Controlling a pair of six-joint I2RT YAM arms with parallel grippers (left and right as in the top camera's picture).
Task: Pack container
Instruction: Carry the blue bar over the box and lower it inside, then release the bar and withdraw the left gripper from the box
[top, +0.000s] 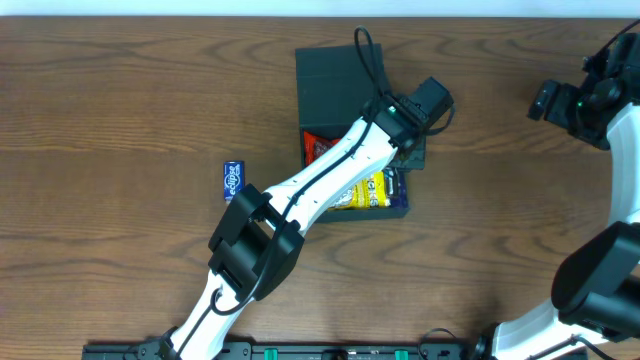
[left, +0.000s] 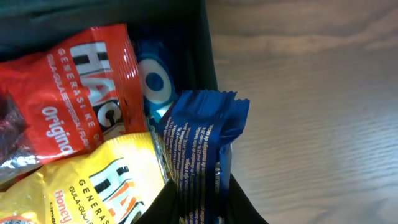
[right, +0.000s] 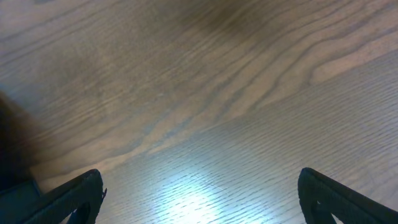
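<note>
Reaching across the bench, the left arm is seen stretched over the dark green container, which sits near the middle of the bench with its hinged lid thrown open toward the far side. In the wrist view the left claw is clamped on a dark blue snack pack, which is held upright just beside the container's inner wall, crimped end up. A red pack and a yellow pack are already lying inside, and a blue-and-white wrapper is tucked between the red one and the wall. A small blue pack is left on the bench, apart from the container on its left. The right claw is held well off to the right above bare wood, fingers spread wide with nothing between them.
</note>
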